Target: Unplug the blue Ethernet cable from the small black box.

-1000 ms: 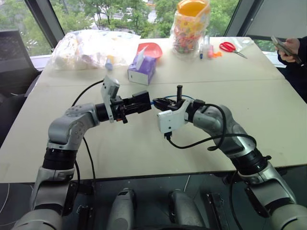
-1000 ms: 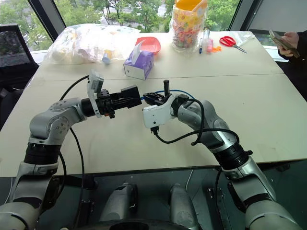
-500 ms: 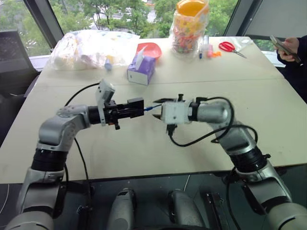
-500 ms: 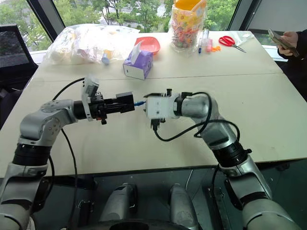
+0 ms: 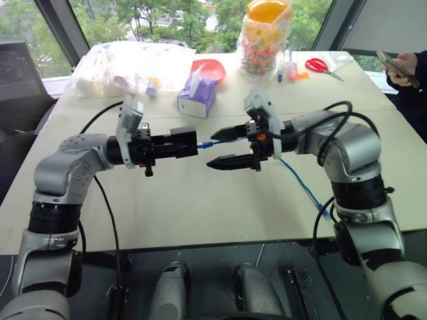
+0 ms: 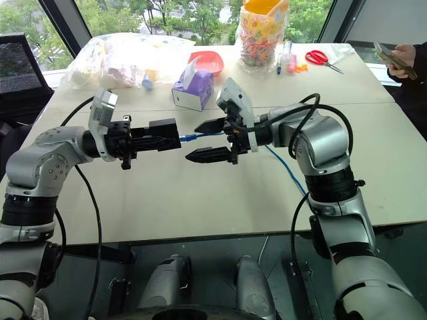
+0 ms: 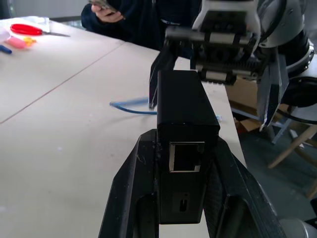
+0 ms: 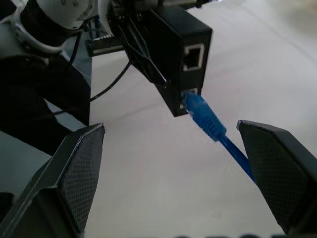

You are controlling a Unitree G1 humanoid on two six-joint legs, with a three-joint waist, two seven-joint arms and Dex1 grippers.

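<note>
My left gripper (image 5: 172,144) is shut on the small black box (image 5: 188,141), holding it level above the table. In the right wrist view the box (image 8: 181,54) shows two ports, and the blue Ethernet cable's plug (image 8: 198,111) sits in the lower one. From there the cable (image 5: 303,187) runs past my right arm and down across the table toward its front edge. My right gripper (image 5: 213,149) faces the box and is open wide, one finger on the far side of the plug and one on the near side, touching neither. In the left wrist view both fingers (image 7: 131,188) clamp the box (image 7: 185,114).
At the far side of the table (image 5: 200,213) stand a purple tissue box (image 5: 197,97), a red bowl (image 5: 209,69), clear plastic bags (image 5: 130,67), a jar of colourful items (image 5: 265,37) and red scissors (image 5: 319,65). A person's hands hold a phone (image 5: 393,67) at the right.
My right gripper has opened, let go of the cable near the plug and rolled so its fingers lie side by side. Both hands rose slightly; the box moved a little left.
</note>
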